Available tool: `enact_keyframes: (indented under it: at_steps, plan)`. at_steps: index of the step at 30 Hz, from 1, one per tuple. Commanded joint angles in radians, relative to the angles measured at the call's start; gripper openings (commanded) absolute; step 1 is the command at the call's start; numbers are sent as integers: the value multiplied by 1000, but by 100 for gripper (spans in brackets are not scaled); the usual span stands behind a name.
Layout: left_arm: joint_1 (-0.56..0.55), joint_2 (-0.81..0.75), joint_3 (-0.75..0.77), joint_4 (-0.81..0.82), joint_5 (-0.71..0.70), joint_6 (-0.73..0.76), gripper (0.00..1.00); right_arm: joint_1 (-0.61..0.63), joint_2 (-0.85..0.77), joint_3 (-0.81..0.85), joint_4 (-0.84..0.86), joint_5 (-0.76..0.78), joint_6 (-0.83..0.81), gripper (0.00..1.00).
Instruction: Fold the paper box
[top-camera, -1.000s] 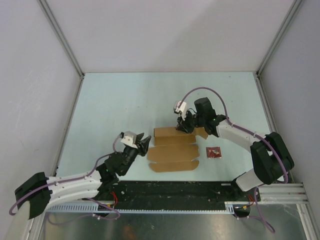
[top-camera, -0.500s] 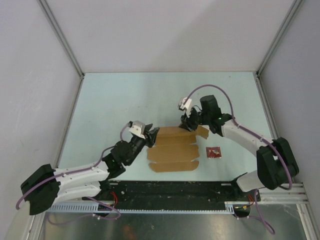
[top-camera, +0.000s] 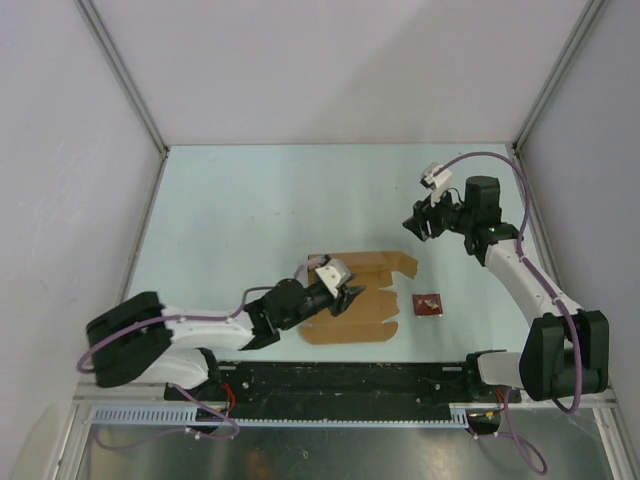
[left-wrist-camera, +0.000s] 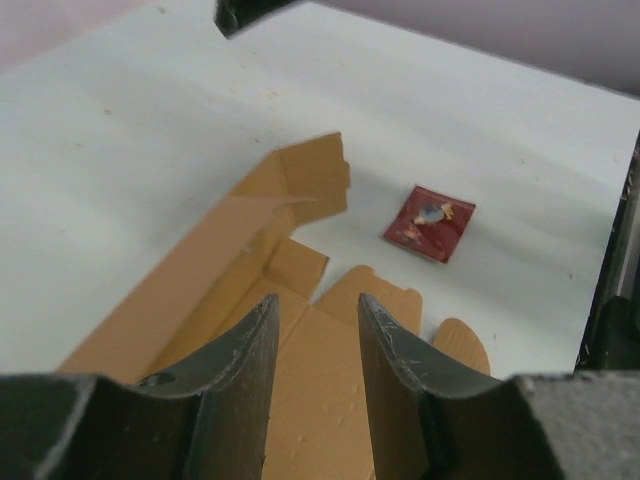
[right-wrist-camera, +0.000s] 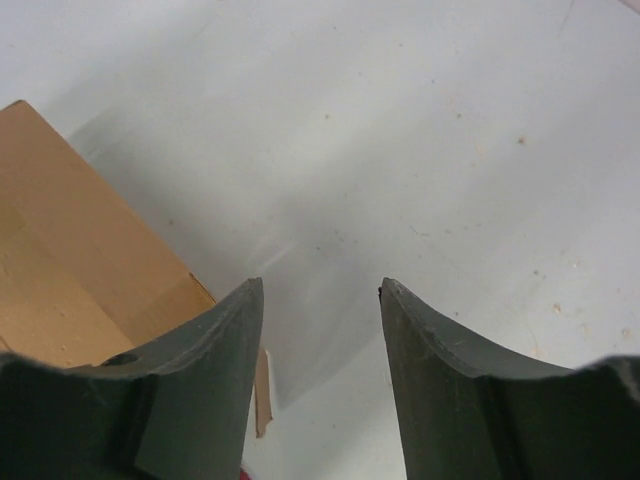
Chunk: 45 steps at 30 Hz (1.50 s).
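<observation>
Paper box (top-camera: 370, 310): mostly flat die-cut sheet on the table (top-camera: 250, 210), near its front edge. Left gripper (left-wrist-camera: 315, 310) is well above the sheet's middle, jaws partly spread, gripping nothing. Right gripper (right-wrist-camera: 318, 290) is well apart, over bare table at far right, jaws spread, holding nothing. Small red packet (top-camera: 428, 303) lies just right of the sheet.

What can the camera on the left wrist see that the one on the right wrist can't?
Only the left wrist view shows the whole small red packet, the cut-out tabs and flaps of the paper box, and the left gripper, open above the cardboard. Only the right wrist view shows both fingers of the right gripper, open with nothing between them, over the table. Both show the pale table and the box's brown cardboard, though the right wrist view catches just one corner of it at its left edge.
</observation>
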Motion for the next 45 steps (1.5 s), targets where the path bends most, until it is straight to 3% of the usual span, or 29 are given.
enact_keyframes:
  at_steps: [1, 10, 19, 29, 45]
  plan:
    - [-26, 158, 91, 63, 81, -1, 41, -41, -15, 25, -80, -43, -16, 57]
    - [-45, 399, 225, 92, 49, -36, 40, -52, 25, 51, -260, -23, -154, 64]
    - [-48, 539, 301, 94, -32, -50, 38, -47, 60, 51, -336, -3, -209, 57]
    - [-49, 649, 354, 94, -80, -64, 35, -9, 117, 51, -343, 10, -222, 47]
    - [-54, 674, 343, 94, -52, -88, 33, 23, 132, 51, -370, 51, -243, 44]
